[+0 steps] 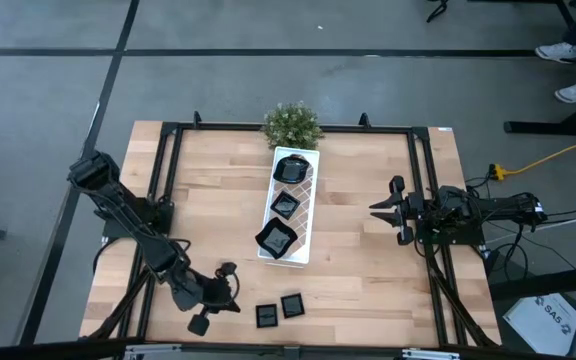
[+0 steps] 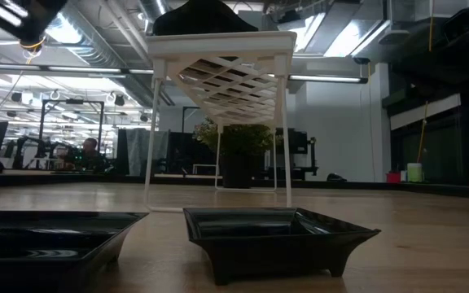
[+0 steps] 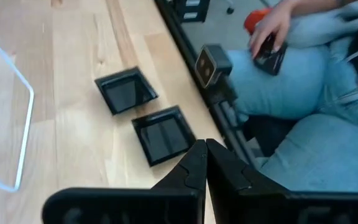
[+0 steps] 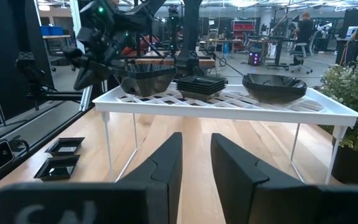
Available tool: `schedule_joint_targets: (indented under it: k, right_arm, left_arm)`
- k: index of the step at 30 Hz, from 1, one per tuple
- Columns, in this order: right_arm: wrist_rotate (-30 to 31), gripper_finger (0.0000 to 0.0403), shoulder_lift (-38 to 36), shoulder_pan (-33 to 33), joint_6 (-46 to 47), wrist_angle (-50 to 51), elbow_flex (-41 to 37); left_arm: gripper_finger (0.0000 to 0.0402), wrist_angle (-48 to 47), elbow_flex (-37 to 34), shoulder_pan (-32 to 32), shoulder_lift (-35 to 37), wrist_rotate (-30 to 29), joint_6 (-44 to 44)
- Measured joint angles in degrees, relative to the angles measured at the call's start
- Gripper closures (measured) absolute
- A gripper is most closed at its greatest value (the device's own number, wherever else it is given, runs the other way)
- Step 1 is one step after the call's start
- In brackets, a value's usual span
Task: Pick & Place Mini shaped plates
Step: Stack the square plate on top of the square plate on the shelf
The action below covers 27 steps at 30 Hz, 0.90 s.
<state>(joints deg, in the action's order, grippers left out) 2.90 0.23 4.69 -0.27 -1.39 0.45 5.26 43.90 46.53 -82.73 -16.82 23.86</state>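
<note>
Two small square black plates point(image 1: 266, 316) point(image 1: 291, 305) rest flat on the wooden table near its front edge; they also show in the left wrist view point(image 3: 126, 91) point(image 3: 163, 134) and close up in the low view point(image 2: 277, 236) point(image 2: 47, 244). Two larger black dishes and a stack of small square black plates point(image 1: 291, 167) point(image 1: 285, 205) point(image 1: 276, 238) sit on the white lattice tray point(image 1: 308, 190), which stands on thin legs. My left gripper point(image 1: 236, 298) is shut and empty, just left of the two table plates and above the table point(image 3: 205, 155). My right gripper point(image 1: 380, 210) waits open at the right point(image 4: 195, 162).
A small potted plant point(image 1: 291, 124) stands behind the tray's far end. A small camera point(image 3: 209, 65) sits on the frame at the table's front edge. Beyond that edge sits a person in jeans point(image 3: 303, 93), a hand holding a phone. Bare wood lies on either side of the tray.
</note>
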Motion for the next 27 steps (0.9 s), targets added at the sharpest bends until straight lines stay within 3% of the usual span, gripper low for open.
schedule_joint_targets:
  k: [12,19,27]
  right_arm:
    - [0.0,0.0318,0.01,0.0,0.02,0.0,0.0]
    - [0.0,0.0318,0.0,0.0,0.02,0.0,0.0]
    - [0.0,0.0318,0.02,0.0,0.0,0.0,0.0]
  left_arm:
    - [0.0388,0.33,0.0,-4.47,-8.28,0.09,-0.01]
    - [0.034,1.7,0.0,-8.79,-11.83,9.38,0.1]
    - [0.0284,7.54,0.0,-9.99,-14.54,9.27,6.18]
